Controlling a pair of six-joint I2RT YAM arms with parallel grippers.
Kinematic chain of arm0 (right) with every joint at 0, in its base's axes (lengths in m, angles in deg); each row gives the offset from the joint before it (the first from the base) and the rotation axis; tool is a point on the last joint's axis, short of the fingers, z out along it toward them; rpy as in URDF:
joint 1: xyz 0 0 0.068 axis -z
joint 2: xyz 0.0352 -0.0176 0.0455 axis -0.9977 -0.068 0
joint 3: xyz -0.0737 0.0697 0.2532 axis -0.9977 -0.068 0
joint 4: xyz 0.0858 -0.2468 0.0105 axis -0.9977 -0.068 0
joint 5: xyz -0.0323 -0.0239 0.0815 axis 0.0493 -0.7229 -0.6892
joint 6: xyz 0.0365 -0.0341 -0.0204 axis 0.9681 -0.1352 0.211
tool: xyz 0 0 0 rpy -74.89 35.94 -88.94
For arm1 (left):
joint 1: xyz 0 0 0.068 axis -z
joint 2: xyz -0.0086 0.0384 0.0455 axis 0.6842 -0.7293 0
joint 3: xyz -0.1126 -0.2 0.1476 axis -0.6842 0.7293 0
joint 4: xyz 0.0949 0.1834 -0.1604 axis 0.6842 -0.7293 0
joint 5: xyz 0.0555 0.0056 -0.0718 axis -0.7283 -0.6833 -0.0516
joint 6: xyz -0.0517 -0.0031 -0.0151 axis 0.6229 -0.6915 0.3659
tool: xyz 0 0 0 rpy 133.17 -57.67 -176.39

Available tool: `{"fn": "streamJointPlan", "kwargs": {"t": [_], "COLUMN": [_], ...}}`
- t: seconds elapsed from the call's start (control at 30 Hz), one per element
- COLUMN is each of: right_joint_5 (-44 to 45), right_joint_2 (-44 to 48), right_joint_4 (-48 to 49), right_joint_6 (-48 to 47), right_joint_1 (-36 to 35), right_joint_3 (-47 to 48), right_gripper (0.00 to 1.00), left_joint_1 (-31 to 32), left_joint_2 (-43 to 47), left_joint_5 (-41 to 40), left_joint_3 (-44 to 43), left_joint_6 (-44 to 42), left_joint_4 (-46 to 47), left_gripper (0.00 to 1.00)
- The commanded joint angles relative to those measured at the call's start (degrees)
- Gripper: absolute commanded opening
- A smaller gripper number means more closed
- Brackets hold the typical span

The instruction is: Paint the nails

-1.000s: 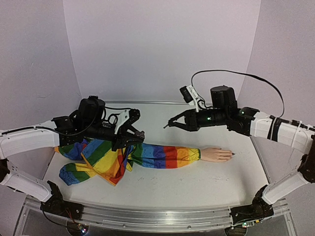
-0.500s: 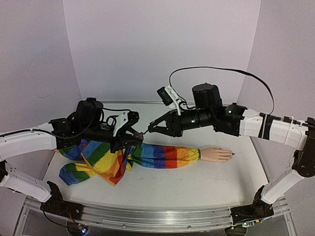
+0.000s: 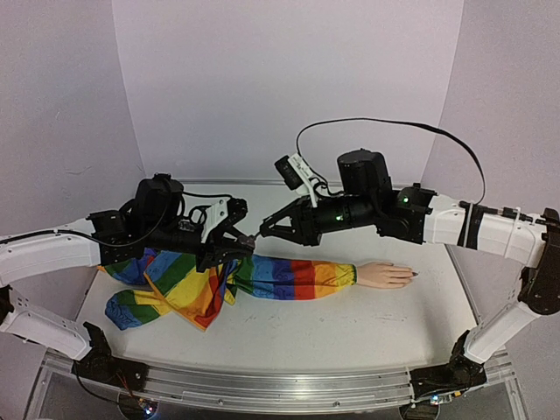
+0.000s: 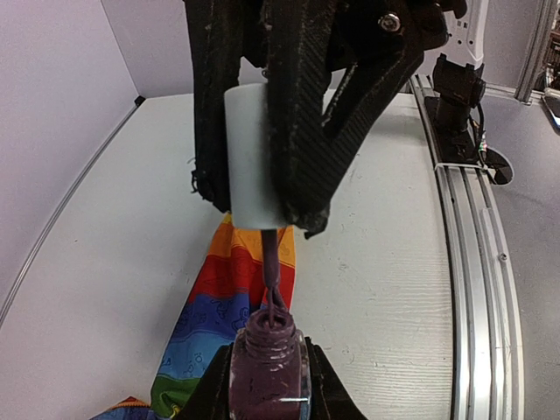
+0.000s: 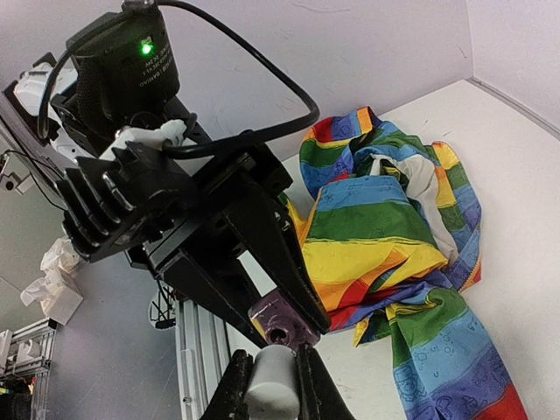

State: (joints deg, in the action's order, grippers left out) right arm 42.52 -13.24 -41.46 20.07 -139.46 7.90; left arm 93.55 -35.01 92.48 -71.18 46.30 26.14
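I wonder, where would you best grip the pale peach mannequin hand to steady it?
Probably at its wrist: take the pale peach mannequin hand beside the rainbow-striped fabric sleeve, coming from above. It lies flat, and the wrist is clear of the nails.

Right tool [image 3: 262,233] and its brush [image 4: 270,271], from mid-table leftward to the polish bottle [image 4: 267,350].

one high view, two wrist views
the table [image 3: 367,324] was seen from above and behind; the polish bottle [image 4: 267,359] and cap [image 5: 267,381] were shared close up by the facing wrist views.
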Motion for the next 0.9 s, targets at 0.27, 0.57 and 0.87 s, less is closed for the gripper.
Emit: {"fn": "streamJointPlan", "kwargs": {"t": [0.27, 0.57, 0.87], "right_joint_5": [-0.93, -1.71, -2.82], "right_joint_2": [1.16, -0.89, -2.91], "right_joint_4": [4.07, 4.14, 4.14], "right_joint_6": [-0.93, -0.54, -0.46], "right_joint_1": [-0.39, -0.53, -0.83], "right_joint_3": [1.13, 1.58, 2.53], "right_gripper": [0.0, 0.0, 0.0], "left_joint_1": [0.3, 0.37, 0.43], "left_joint_2": [0.48, 0.36, 0.19], "left_joint_5": [0.46, 0.56, 0.4], "left_joint_3": [-0.57, -0.57, -0.57], "left_joint_6": [-0.74, -0.72, -0.77], "left_joint_4": [1.14, 1.07, 1.05], "left_gripper": [0.0, 0.0, 0.0]}}
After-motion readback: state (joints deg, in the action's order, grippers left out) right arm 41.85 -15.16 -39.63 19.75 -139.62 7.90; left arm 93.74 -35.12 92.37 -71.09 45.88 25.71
